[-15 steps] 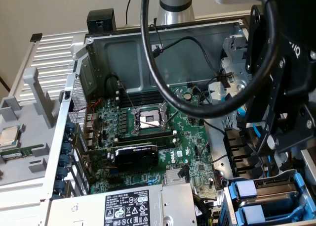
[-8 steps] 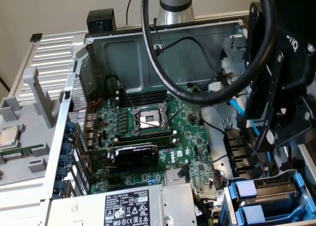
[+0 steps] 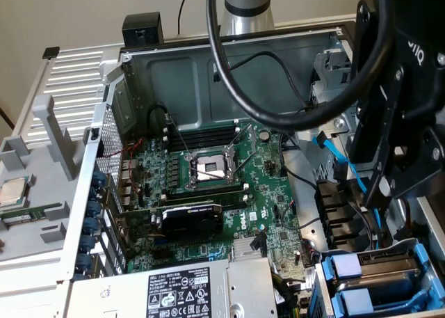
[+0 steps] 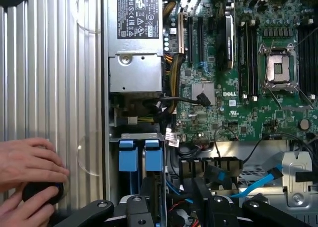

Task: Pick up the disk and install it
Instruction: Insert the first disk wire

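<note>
On the exterior view's left a silver chip [image 3: 12, 191] lies on the ribbed bench [image 3: 76, 88]; in the wrist view a person's fingers [image 4: 30, 157] grip a black knob [image 4: 42, 192] on that bench. In the middle the open computer case [image 3: 229, 67] shows its green board [image 3: 271, 207] with a bare socket [image 3: 211, 168]. At the right the black hand [image 4: 177, 194] hangs over the case, its jaws apart with nothing between them. Under it two blue-framed disks [image 3: 348, 268] sit side by side in the bay [image 3: 421, 252]; which is the task's own I cannot tell.
</note>
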Robot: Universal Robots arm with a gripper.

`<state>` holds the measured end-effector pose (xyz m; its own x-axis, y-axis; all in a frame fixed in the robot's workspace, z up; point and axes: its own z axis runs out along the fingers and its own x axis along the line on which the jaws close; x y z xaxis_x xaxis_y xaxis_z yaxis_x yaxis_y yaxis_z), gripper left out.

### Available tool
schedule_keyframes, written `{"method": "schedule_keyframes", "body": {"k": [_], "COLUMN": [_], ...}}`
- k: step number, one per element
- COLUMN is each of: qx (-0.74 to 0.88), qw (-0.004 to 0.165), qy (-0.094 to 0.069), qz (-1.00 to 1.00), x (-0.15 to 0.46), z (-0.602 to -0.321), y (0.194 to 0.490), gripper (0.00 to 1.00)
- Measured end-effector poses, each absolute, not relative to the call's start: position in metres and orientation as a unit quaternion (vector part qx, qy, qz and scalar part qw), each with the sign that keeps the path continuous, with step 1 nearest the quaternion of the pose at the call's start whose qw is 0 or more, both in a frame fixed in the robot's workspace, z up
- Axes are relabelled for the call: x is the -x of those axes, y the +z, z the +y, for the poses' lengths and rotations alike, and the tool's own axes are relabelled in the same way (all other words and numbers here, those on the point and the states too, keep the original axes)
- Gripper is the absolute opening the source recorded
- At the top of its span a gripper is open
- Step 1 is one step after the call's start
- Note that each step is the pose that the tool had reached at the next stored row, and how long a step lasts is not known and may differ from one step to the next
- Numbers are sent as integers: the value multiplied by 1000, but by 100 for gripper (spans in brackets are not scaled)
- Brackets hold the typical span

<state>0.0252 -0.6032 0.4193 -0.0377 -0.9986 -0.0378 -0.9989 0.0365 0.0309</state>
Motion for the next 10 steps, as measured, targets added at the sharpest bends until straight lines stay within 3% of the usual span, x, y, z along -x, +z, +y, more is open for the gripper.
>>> {"method": "schedule_keyframes", "body": {"k": [5, 10], "qx": [680, 667], "qw": [4, 5], "qy": [24, 23], "qz": [733, 744], "x": [-26, -26], "z": [-602, -601], "y": [419, 419], "gripper": [47, 71]}}
